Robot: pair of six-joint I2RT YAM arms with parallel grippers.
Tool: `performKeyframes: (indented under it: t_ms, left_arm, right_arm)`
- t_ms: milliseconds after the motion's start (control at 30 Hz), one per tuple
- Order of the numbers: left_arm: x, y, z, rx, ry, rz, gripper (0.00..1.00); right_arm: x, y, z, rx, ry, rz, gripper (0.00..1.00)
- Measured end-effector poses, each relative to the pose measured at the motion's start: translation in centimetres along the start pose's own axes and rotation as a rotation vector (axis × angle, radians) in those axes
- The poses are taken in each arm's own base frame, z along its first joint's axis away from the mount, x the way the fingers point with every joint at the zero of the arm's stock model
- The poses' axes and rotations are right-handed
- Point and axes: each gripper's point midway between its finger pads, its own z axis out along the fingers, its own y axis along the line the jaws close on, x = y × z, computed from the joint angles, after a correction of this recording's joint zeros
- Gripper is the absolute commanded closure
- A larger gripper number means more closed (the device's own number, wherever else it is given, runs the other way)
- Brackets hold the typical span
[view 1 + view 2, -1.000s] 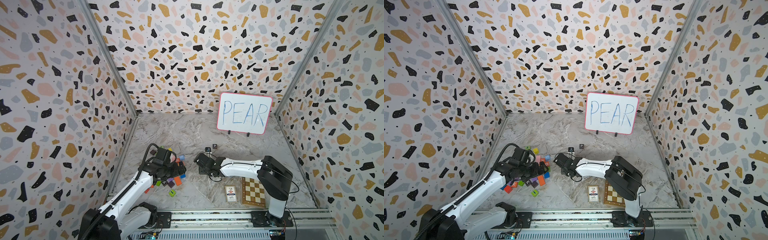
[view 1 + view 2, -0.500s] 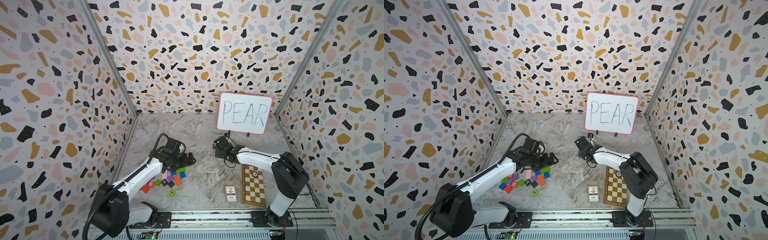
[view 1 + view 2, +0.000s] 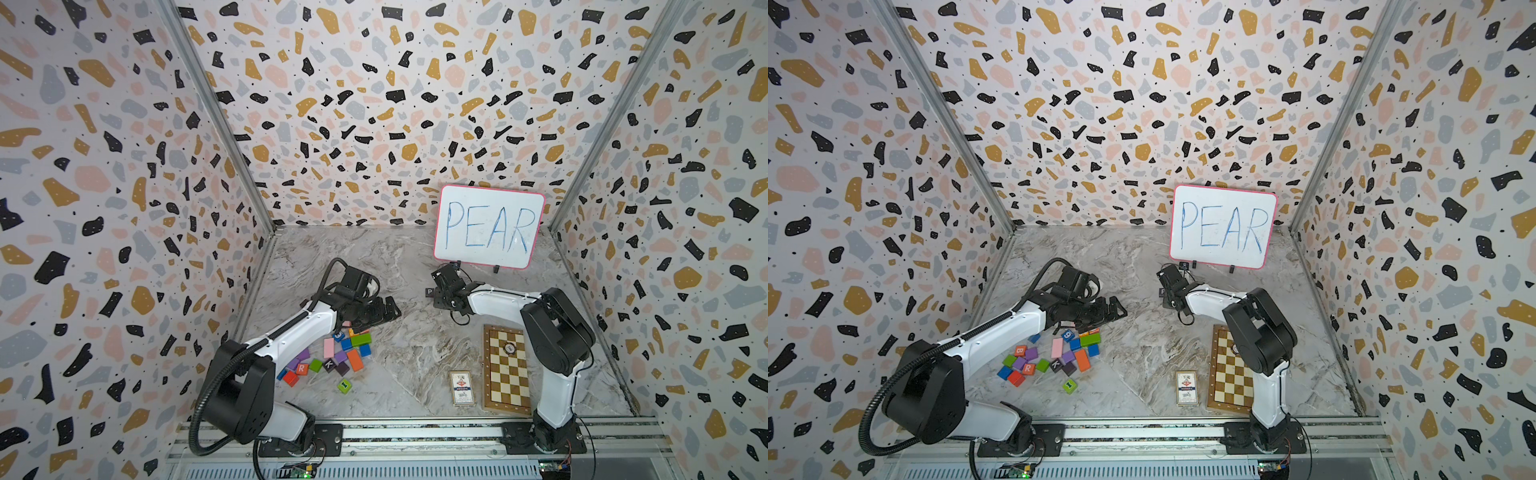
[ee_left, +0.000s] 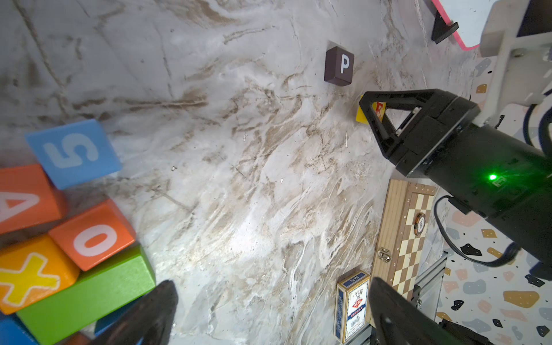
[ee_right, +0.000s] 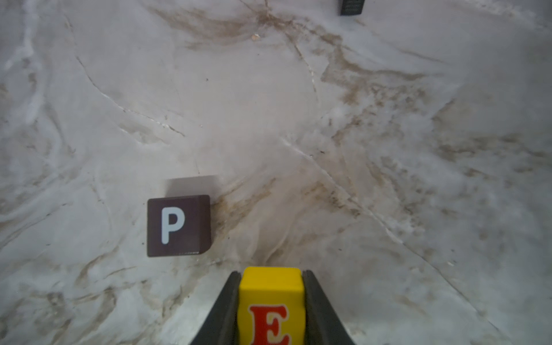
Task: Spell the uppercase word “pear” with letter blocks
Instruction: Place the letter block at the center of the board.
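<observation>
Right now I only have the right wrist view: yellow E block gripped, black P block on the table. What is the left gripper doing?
Observer: The left gripper is open and empty, at the far edge of the block pile.
Operator: Is the A in that pile?
Observer: Yes, the orange A block sits next to the blue 5 block.
Operator: And the R?
Observer: The orange-red R block lies at the pile's near side, letter up.
</observation>
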Motion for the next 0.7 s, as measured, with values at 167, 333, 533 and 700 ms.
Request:
performKeyframes:
  t_ms: [167, 333, 533, 700]
  left_arm:
    - [0.0, 0.0, 0.0, -0.001, 0.001, 0.001, 0.01]
    - [0.1, 0.1, 0.0, -0.006, 0.005, 0.009, 0.01]
    - [0.2, -0.1, -0.5, -0.002, -0.002, 0.019, 0.01]
    - [0.2, 0.0, -0.5, -0.004, -0.002, 0.021, 0.01]
  right_arm:
    - [-0.3, 0.3, 0.7, 0.001, 0.004, -0.005, 0.73]
    - [-1.0, 0.4, 0.9, -0.002, -0.006, -0.002, 0.73]
    - [-1.6, 0.2, 1.5, 0.005, -0.008, 0.003, 0.73]
    - [-1.8, 0.2, 1.8, 0.009, -0.007, 0.005, 0.72]
